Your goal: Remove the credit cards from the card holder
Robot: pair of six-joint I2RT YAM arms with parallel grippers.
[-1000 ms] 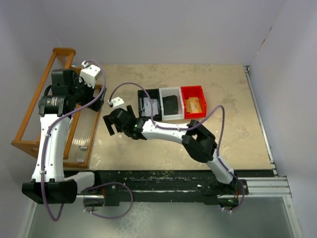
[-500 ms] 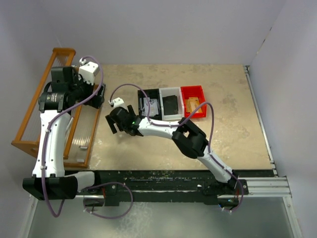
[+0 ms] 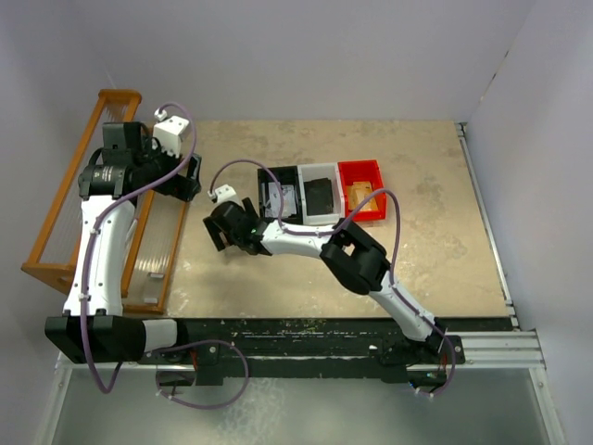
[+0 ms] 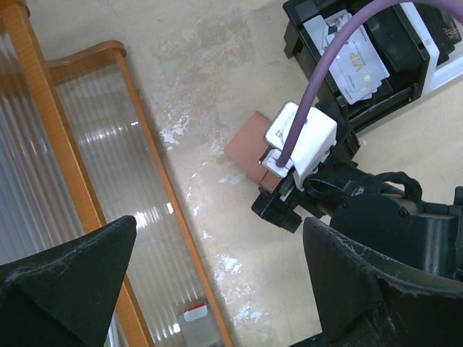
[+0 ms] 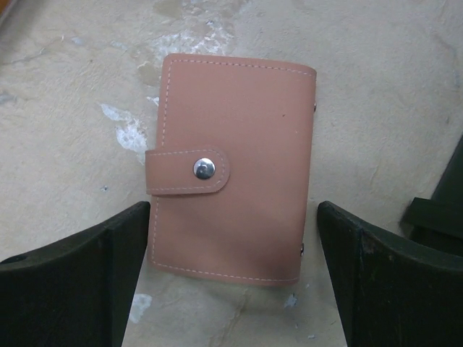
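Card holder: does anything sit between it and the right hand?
Nothing visible does. The right hand hangs open over the card holder, with a finger on either side and only bare table around it. The strap is snapped shut, so the holder lies closed.

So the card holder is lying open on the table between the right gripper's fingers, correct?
Not open. The right wrist view shows the card holder closed, its strap snapped shut. It does lie on the table between the fingers of the right gripper.
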